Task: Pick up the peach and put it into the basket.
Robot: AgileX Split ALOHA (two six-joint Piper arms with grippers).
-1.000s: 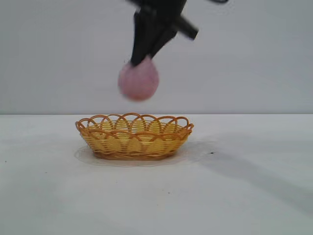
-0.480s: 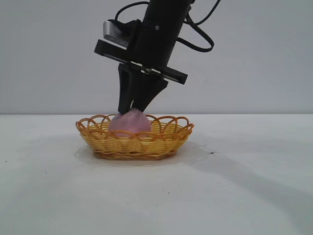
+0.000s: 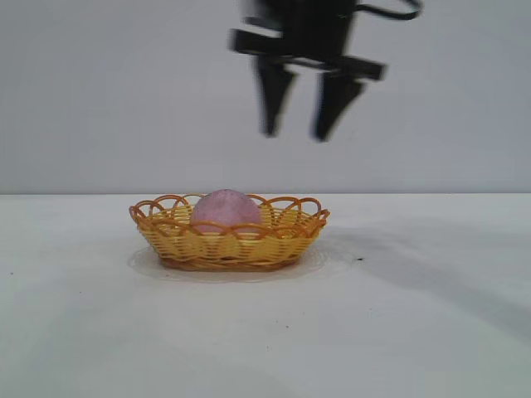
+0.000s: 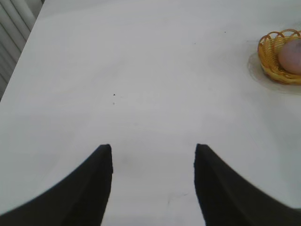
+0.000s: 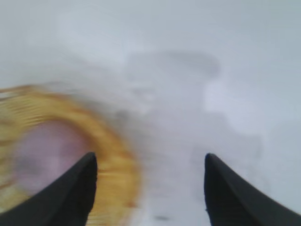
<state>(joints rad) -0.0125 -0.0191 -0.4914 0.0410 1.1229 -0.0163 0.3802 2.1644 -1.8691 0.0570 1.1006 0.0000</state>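
The pink-mauve peach lies inside the yellow woven basket with the orange looped rim, at the middle of the white table. High above it and a little to the right hangs my right gripper, open, nothing between its two dark fingers. In the right wrist view the peach and basket show blurred below the open right gripper. My left gripper stands open over bare table, far from the basket and the peach, and is out of the exterior view.
The white table stretches wide on every side of the basket. A small dark speck lies just right of the basket. A plain grey wall stands behind.
The right gripper came down with the peach, set it in the basket, opened, and has risen up and to the right, empty. The left gripper has not moved.
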